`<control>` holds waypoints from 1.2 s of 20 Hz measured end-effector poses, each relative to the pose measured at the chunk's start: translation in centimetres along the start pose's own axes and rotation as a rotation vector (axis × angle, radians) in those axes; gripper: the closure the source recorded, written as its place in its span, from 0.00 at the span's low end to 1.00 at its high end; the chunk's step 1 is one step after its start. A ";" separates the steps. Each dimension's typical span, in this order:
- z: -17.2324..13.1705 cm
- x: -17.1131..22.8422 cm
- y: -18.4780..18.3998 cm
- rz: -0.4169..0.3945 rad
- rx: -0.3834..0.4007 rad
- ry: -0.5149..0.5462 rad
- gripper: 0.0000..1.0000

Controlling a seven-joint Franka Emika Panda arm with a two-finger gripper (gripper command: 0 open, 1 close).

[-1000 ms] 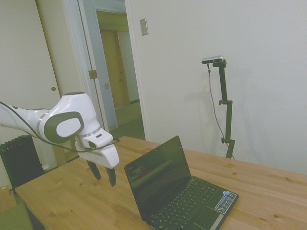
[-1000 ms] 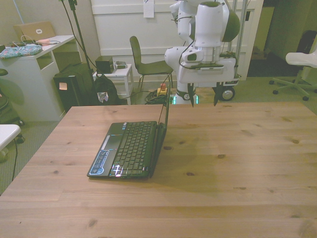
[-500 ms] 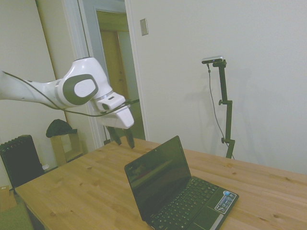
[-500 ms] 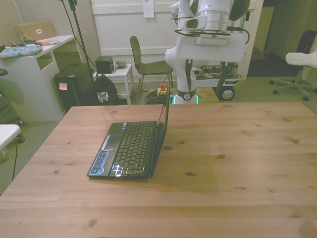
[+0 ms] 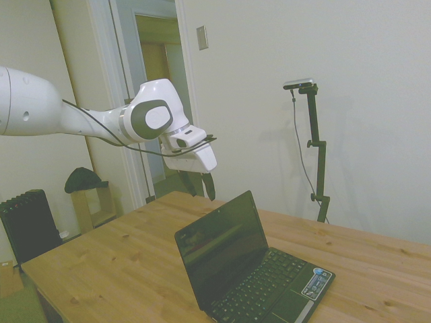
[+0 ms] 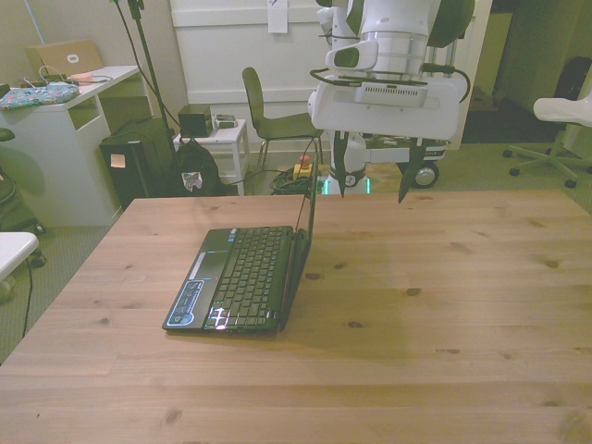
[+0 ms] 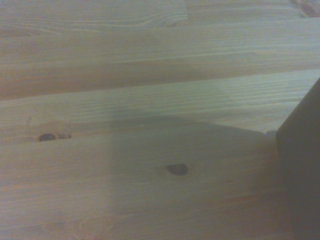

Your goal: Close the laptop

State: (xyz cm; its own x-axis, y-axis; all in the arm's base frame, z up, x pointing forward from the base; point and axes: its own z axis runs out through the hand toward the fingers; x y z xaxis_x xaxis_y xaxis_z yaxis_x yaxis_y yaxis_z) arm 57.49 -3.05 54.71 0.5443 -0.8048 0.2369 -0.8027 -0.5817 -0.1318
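The laptop (image 6: 242, 276) stands open on the wooden table (image 6: 416, 314), toward the front view's left, its lid (image 6: 308, 217) nearly upright. The side view shows its dark screen (image 5: 222, 245), black keyboard (image 5: 266, 282) and a blue-white sticker (image 5: 316, 282). My gripper (image 6: 372, 180) hangs open above the table, behind the lid's top edge and slightly to the front view's right of it, holding nothing. In the side view the gripper (image 5: 202, 186) sits just above and left of the lid's upper corner, not touching it. The wrist view shows bare planks and the lid's dark back (image 7: 302, 170).
Behind the table stand a chair (image 6: 268, 116), a white desk (image 6: 65, 139) and a black bag (image 6: 139, 166). A white office chair (image 6: 564, 111) is at the far right. In the side view an open doorway (image 5: 158, 101) lies behind the arm.
The gripper rose from low near the table and travelled toward the laptop, now hovering by the lid's top edge. The laptop has not moved.
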 end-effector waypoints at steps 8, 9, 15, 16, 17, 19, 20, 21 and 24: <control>0.8 -1.5 -0.6 0.026 -0.013 -0.017 1.00; 1.1 -1.6 -0.4 0.029 -0.018 -0.020 1.00; 2.6 -1.7 1.7 0.048 -0.054 -0.041 1.00; 2.7 -1.7 2.1 0.052 -0.057 -0.042 1.00; 2.7 -1.7 2.5 0.057 -0.059 -0.043 1.00; 2.6 -1.3 3.1 0.069 -0.059 -0.041 1.00; 2.6 -1.0 3.3 0.076 -0.060 -0.040 1.00; 2.6 -0.6 3.6 0.084 -0.061 -0.040 1.00; 2.8 0.4 4.6 0.108 -0.066 -0.039 1.00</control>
State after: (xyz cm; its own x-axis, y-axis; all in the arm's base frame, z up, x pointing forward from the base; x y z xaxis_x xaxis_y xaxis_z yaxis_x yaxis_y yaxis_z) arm 54.72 -6.43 51.53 0.4614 -0.8672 0.1873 -0.8709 -0.4830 -0.0908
